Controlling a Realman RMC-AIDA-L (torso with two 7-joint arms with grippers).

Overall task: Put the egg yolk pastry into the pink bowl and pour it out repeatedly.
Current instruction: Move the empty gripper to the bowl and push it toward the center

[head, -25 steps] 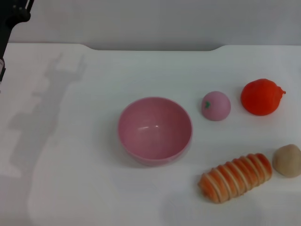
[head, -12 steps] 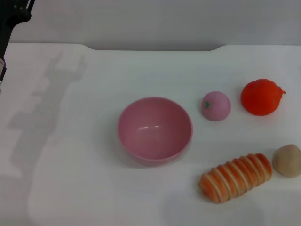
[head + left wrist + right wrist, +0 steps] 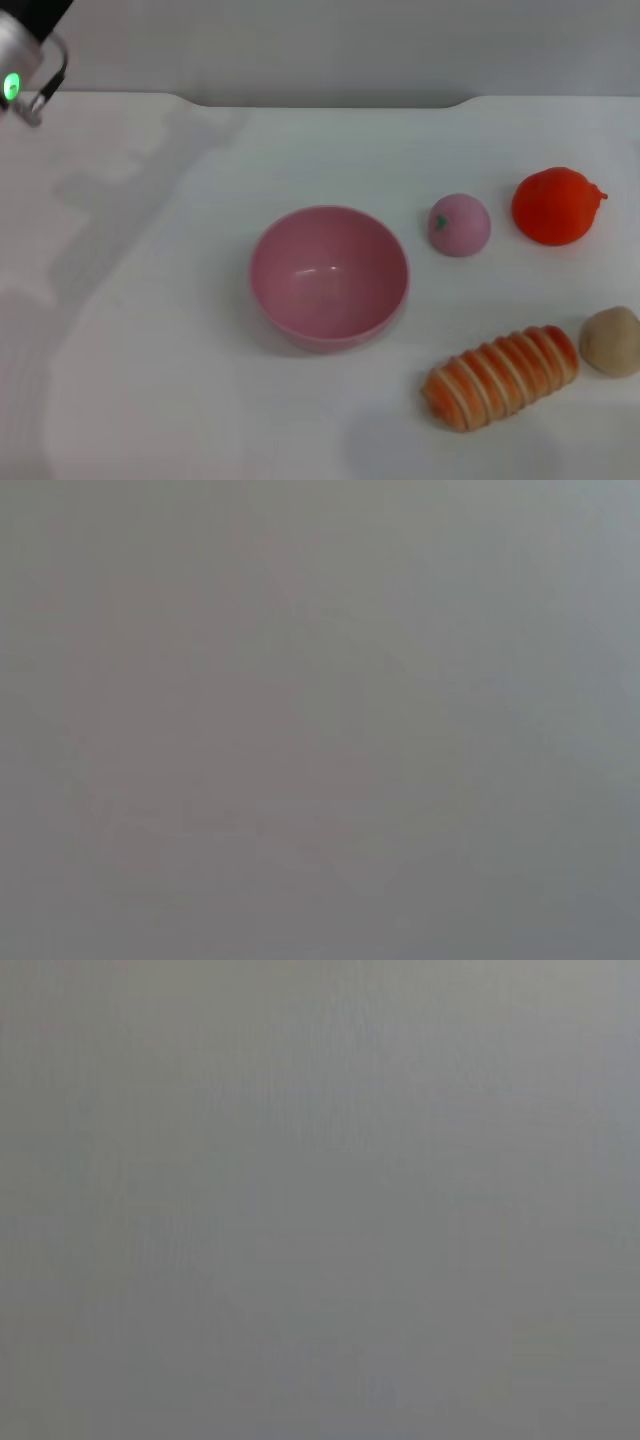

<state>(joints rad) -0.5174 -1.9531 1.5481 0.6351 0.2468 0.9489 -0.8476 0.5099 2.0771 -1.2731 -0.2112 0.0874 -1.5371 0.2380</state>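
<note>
The pink bowl (image 3: 328, 276) stands upright and empty in the middle of the white table (image 3: 180, 360). The egg yolk pastry (image 3: 612, 341), a small beige dome, lies on the table at the right edge, right of the striped bread roll. Part of my left arm (image 3: 22, 62), with a green light on it, shows at the top left corner, far from the bowl; its gripper is out of view. My right gripper is not in view. Both wrist views show only plain grey.
A long orange-striped bread roll (image 3: 502, 376) lies front right of the bowl. A pink ball with a green mark (image 3: 459, 225) and an orange-red round fruit (image 3: 555, 206) sit behind it at the right.
The left arm has shifted at the top left corner; a silver part with a green light now shows there, and its shadow on the table has moved. The objects have not moved.
</note>
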